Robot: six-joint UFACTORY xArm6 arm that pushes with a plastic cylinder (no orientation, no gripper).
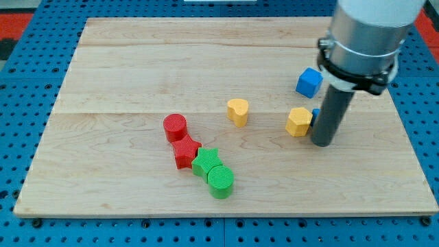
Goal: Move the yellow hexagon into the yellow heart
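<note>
Yellow plastic is showing twice on the pale wooden board [226, 185]: the yellow hexagon block [299, 121] is sitting right of centre in the frame, and the yellow heart block [238, 111] is standing to its left, near the middle, with a clear strip of bare wood lying between them. My tip [322, 142], the lower end of the straight dark rod, is resting on the board just beside the hexagon on its right side; whether it is actually touching the block I cannot tell. The rod is carrying no jaws, so it is neither spreading nor clamping on anything. A sliver of a second blue block [315, 114] is peeking out between the hexagon and the rod, mostly hidden. A blue cube block [309, 82] is sitting above the hexagon, toward the upper right of the frame. In the lower centre a cluster is lying in a diagonal chain: a red cylinder block [175, 127], a red star block [185, 151], a green star block [206, 163] and a green cylinder block [221, 182], each touching the next. The board is lying on a blue perforated table [20, 75]
</note>
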